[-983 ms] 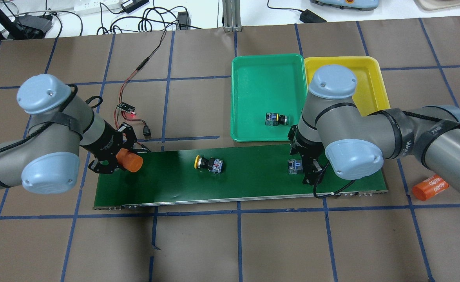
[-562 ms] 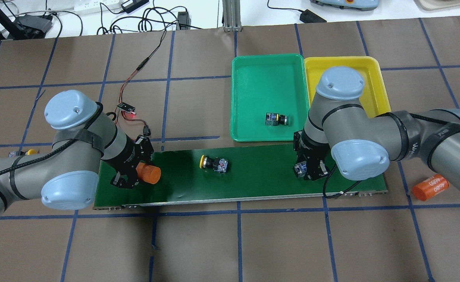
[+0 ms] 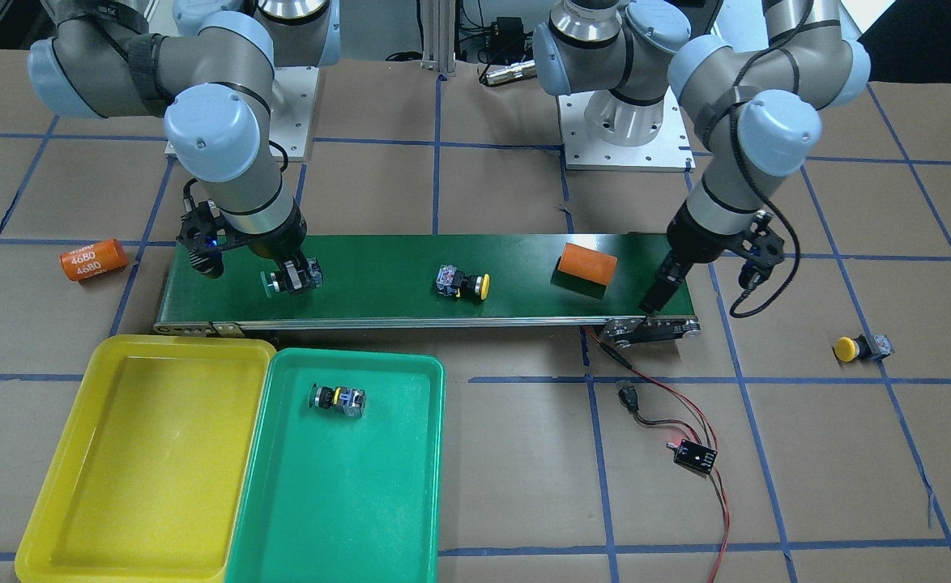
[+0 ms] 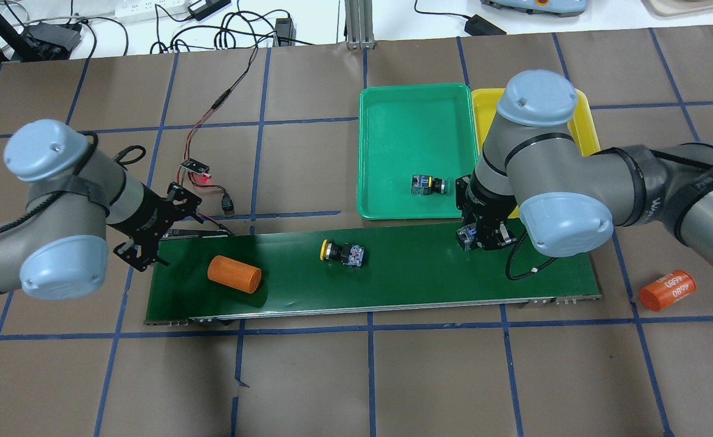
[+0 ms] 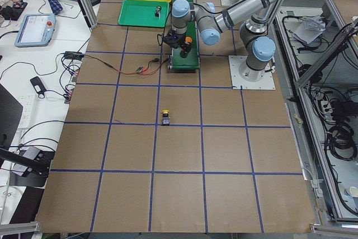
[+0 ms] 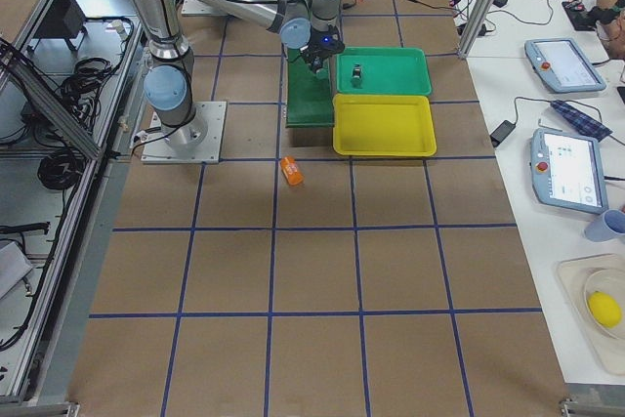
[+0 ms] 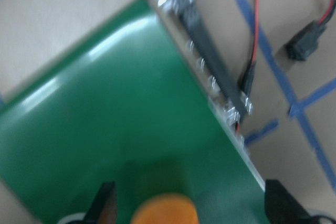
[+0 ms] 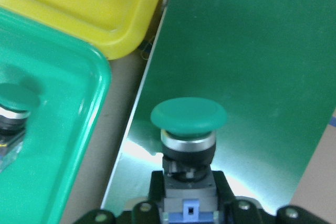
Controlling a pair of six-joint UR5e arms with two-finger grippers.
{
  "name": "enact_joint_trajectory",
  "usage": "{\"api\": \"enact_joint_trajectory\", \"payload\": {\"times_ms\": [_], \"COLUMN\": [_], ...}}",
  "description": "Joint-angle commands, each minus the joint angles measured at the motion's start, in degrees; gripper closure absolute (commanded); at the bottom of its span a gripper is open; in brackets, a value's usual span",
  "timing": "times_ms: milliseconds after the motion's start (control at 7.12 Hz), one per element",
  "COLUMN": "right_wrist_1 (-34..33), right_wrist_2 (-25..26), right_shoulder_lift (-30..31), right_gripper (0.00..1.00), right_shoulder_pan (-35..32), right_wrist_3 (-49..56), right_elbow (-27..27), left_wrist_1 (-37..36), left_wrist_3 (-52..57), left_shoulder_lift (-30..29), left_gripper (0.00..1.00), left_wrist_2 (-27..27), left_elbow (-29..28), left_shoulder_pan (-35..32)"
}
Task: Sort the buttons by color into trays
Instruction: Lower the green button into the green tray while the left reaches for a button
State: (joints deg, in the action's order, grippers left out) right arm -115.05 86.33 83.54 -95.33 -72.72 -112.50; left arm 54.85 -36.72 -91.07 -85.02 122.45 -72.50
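My right gripper (image 4: 477, 238) is shut on a green button (image 8: 189, 116) and holds it just above the belt's far edge, near the green tray (image 4: 411, 121) and the yellow tray (image 3: 135, 478). Another green button (image 4: 427, 184) lies in the green tray. A yellow button (image 4: 339, 252) lies on its side mid-belt. A second yellow button (image 3: 860, 348) sits on the table beyond the belt's left end. My left gripper (image 4: 149, 241) is open at that end of the belt, holding nothing. Its fingers (image 7: 105, 205) stand wide apart.
An orange cylinder (image 4: 234, 274) lies on the dark-green conveyor belt (image 4: 405, 279), just in front of my left gripper. Another orange cylinder (image 4: 667, 290) lies on the table past the belt's right end. A small circuit board (image 4: 195, 165) with red wires sits behind the belt's left end.
My left gripper let go of the orange cylinder and pulled back off the belt's end. My right gripper carried the green button toward the trays. The yellow button on the belt drifted right.
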Motion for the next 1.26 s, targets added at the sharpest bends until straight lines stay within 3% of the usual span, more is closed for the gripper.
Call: {"api": "enact_joint_trajectory", "payload": {"times_ms": [0, 421, 562, 702, 843, 983, 1124], "right_wrist_1": [-1.31, -20.16, -20.91, -20.92, -21.0, -20.92, -20.66], "right_wrist_2": [-0.28, -1.24, -1.34, -1.43, -0.38, -0.55, -0.63], "right_shoulder_lift": [-2.84, -17.58, -19.19, -20.34, -21.22, -20.88, -20.18], "right_gripper": [1.0, 1.0, 1.0, 1.0, 0.47, 0.0, 0.0], "right_shoulder_pan": [-0.29, -1.6, -3.61, -4.15, -4.07, -4.07, -3.98], "right_wrist_3": [5.28, 4.87, 4.52, 4.34, 4.17, 4.25, 4.17], "right_elbow": [6.47, 13.07, 15.71, 16.69, 16.79, 16.61, 16.61], "left_wrist_1": [-0.61, -7.2, -10.87, -20.13, -29.01, -31.88, -32.08], "left_wrist_3": [10.92, 18.01, 18.18, 19.05, 18.97, 19.06, 19.15], "left_shoulder_lift": [-2.61, -9.36, -12.78, -16.73, -20.43, -23.51, -24.93], "left_gripper": [0.0, 0.0, 0.0, 0.0, 0.0, 0.0, 0.04], "left_wrist_2": [0.03, 0.03, -0.05, -0.75, -1.37, -1.37, -1.55], "left_elbow": [-3.18, -5.21, -5.64, -5.82, -6.17, -6.78, -7.4], "left_shoulder_pan": [10.85, 25.77, 29.66, 30.22, 30.23, 30.23, 30.4]}}
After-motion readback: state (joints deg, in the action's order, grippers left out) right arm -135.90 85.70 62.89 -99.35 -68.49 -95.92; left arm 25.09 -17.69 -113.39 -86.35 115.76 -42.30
